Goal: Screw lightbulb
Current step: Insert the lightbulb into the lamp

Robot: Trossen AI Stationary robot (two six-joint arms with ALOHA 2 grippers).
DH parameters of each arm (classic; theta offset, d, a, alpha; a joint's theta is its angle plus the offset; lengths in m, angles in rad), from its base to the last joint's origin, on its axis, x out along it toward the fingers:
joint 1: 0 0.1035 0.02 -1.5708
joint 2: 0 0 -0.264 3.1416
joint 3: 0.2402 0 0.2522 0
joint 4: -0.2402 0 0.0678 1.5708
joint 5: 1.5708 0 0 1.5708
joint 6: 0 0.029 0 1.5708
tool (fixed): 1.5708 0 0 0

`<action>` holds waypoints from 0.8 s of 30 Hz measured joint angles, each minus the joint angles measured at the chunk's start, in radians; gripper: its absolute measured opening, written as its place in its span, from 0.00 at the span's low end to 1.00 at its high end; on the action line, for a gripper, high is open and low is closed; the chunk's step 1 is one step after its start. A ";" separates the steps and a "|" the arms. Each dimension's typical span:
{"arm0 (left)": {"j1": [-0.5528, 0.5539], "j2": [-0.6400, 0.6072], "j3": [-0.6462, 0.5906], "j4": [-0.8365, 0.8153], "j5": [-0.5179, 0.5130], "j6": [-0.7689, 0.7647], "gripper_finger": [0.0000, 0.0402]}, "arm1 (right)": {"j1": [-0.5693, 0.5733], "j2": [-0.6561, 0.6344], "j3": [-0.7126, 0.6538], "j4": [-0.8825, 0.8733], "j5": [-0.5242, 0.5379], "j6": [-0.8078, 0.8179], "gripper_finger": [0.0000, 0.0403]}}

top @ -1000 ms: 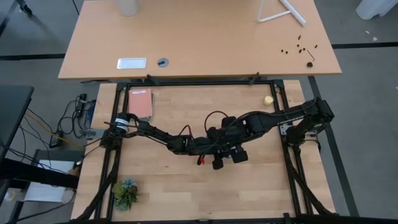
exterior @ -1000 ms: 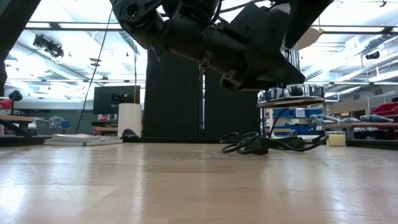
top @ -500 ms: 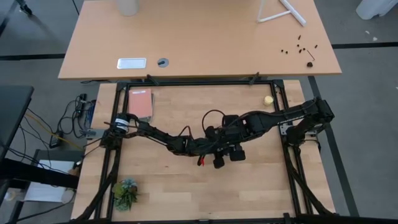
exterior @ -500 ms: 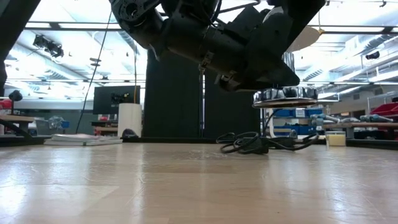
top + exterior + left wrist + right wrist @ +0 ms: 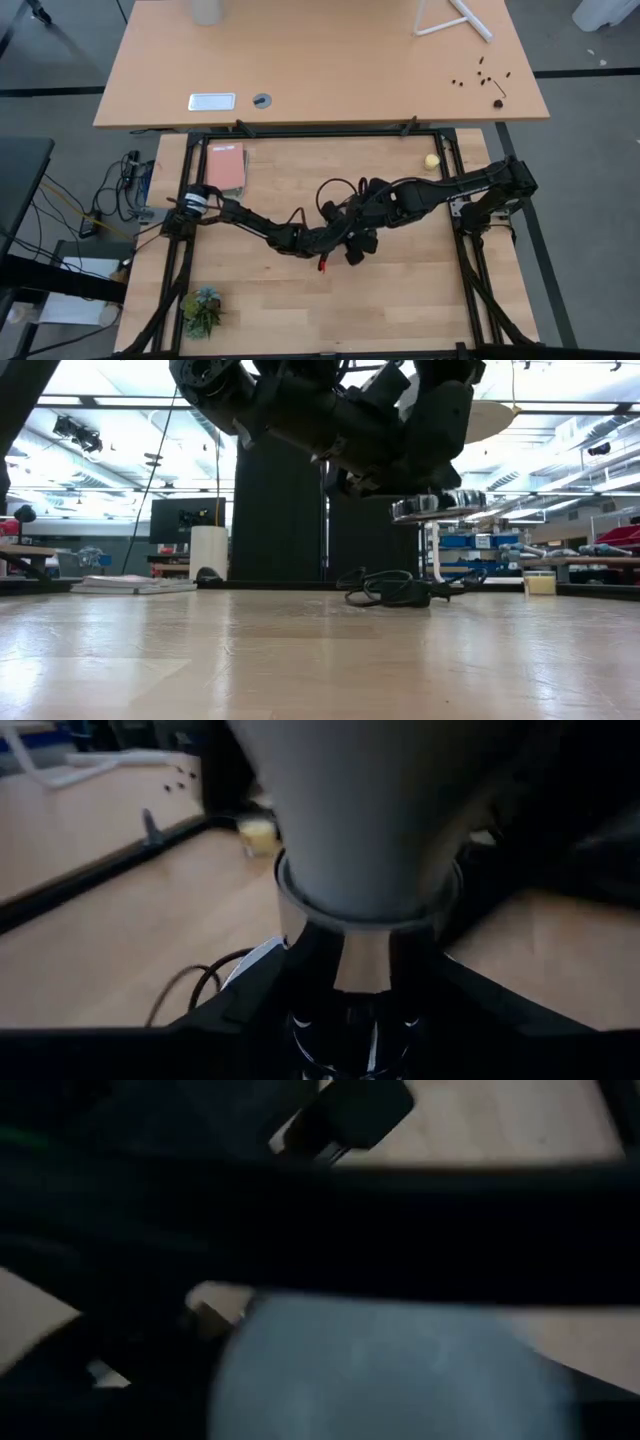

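Your two arms were matte black and jointed; the left arm [image 5: 250, 216] wore a white band and a small red tag.

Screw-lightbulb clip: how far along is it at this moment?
Done: the socket is lifted off the table, clamped in the left gripper, and the bulb sits in its mouth. In hand: the right gripper is at the bulb, probably turning it. Left: finishing the screwing; how deep the threads sit cannot be seen.

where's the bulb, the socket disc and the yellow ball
bulb [image 5: 365, 815]: left wrist view, white globe.
socket disc [image 5: 438, 506]: low view, shiny rim.
yellow ball [image 5: 431, 160]: high view, right of its middle.
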 joint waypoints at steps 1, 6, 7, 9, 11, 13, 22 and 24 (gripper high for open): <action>-0.001 0.000 0.000 0.005 -0.004 0.000 0.48 | -0.002 0.000 0.000 0.006 0.000 0.003 0.70; -0.003 0.000 0.002 0.001 -0.003 0.010 0.48 | -0.007 0.000 0.000 0.007 -0.001 -0.054 0.70; -0.003 0.000 0.002 0.000 0.000 0.013 0.48 | -0.007 0.000 0.000 0.005 -0.001 -0.066 0.70; -0.003 0.000 0.002 -0.003 0.004 0.016 0.48 | -0.006 0.000 0.000 0.000 -0.010 -0.104 0.70; -0.003 0.000 0.002 -0.010 0.007 0.017 0.48 | -0.007 0.000 0.000 -0.008 -0.031 -0.140 0.72; -0.003 0.000 0.002 -0.016 0.007 0.019 0.48 | -0.001 -0.005 -0.001 -0.025 -0.056 -0.163 0.73; -0.003 -0.002 0.003 -0.042 0.055 0.066 0.48 | 0.031 -0.073 -0.001 -0.155 -0.095 -0.197 0.79; -0.003 -0.002 0.003 -0.046 0.082 0.076 0.48 | 0.042 -0.092 -0.001 -0.161 -0.109 -0.185 0.80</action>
